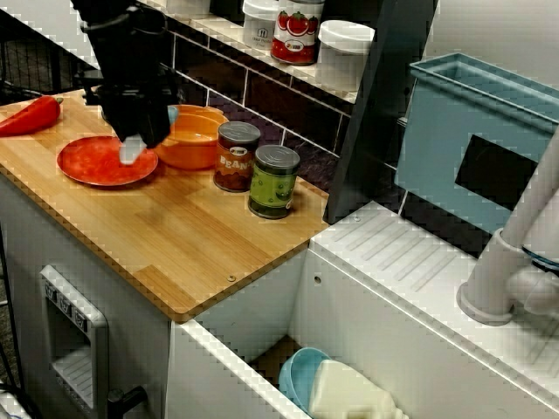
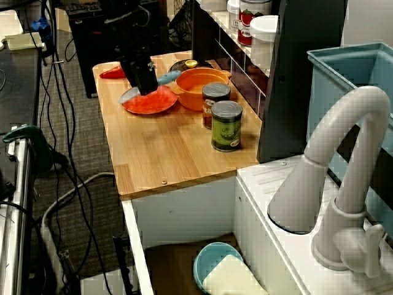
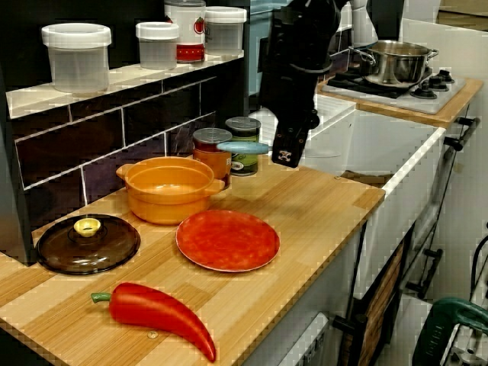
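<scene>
The gripper (image 3: 287, 157) clasps a pale-blue utensil (image 3: 242, 147), possibly a spatula.

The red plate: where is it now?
Seen along the counter, the red plate lies on the wooden worktop at centre-left, in front of the orange pot and beyond the red pepper.

A wooden countertop (image 1: 201, 236) runs along a wall faced with dark tiles (image 3: 99, 145) set in light grout. A pale tiled ledge (image 3: 30, 97) caps the tiles. A white sink unit (image 1: 393, 253) with a ribbed drainboard and a white faucet (image 2: 362, 104) adjoins the countertop, and a hob (image 3: 427, 95) lies beyond it. Grey carpet (image 2: 86, 123), crossed by cables (image 2: 61, 92), covers the floor.
</scene>
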Controlling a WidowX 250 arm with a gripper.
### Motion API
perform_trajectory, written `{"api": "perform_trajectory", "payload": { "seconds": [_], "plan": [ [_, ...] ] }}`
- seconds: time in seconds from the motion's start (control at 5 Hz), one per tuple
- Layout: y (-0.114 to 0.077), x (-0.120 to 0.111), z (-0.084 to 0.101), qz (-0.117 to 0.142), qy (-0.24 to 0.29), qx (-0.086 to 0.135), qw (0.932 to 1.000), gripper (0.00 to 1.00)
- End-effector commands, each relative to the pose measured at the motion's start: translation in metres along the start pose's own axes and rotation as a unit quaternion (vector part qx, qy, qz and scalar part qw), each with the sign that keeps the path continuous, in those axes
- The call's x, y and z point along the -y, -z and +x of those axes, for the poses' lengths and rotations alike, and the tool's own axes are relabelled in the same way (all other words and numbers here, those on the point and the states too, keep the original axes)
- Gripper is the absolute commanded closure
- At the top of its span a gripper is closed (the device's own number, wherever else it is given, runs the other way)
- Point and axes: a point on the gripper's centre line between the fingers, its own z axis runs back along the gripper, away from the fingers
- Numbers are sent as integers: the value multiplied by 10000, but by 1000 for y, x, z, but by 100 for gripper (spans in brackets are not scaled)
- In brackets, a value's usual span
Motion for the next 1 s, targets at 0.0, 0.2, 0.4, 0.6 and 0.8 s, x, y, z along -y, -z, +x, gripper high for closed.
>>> {"api": "perform_trajectory", "payload": {
  "seconds": [0.0, 0.2, 0.4, 0.6, 0.8],
  "plan": [
    [18, 12, -20, 58, 307, 37, 9995, 100],
    [25, 15, -29, 100, 403, 238, 9989, 100],
    [24, 16, -28, 54, 416, 314, 9986, 100],
    [33, 13, -23, 124, 426, 375, 9983, 100],
    [37, 11, -20, 145, 413, 393, 9983, 100]
  ]
}}
